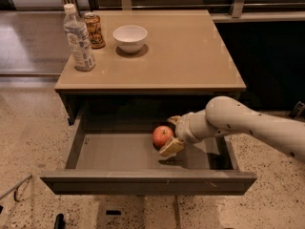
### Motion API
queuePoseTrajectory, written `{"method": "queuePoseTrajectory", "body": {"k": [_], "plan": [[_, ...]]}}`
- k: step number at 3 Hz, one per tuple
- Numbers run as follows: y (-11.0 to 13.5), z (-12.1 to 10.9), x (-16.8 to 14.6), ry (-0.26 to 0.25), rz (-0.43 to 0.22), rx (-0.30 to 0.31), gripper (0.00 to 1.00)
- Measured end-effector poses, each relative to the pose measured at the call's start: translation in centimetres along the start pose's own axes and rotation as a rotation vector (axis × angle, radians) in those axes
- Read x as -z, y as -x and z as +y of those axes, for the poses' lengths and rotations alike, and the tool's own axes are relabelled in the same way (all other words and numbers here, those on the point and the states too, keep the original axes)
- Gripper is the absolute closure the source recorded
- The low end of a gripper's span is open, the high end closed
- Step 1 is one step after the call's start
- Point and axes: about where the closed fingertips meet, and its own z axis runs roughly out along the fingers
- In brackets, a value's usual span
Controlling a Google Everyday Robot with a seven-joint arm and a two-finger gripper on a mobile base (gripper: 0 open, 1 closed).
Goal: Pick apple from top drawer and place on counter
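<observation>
The red-orange apple [162, 135] lies on the grey floor of the open top drawer [119, 151], right of the middle. My gripper [170, 133] reaches in from the right on a white arm. One tan finger [171, 147] sits at the apple's near right side and the other [173, 120] behind it. The fingers stand around the apple and look spread; I cannot tell whether they press on it. The tan counter [190, 61] lies above the drawer.
On the counter's left stand a clear water bottle [79, 38], a brown can [94, 30] and a white bowl [129, 37]. The drawer's front panel [147, 181] juts toward me over speckled floor. Dark cabinets stand at the right.
</observation>
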Motion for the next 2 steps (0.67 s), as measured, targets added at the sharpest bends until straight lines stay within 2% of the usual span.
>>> {"method": "queuePoseTrajectory", "body": {"k": [1,2], "plan": [[0.01,-0.11,-1.70,0.003,-0.024,0.013,0.41],[-0.03,-0.08,-1.77,0.004,-0.024,0.013,0.72]]}}
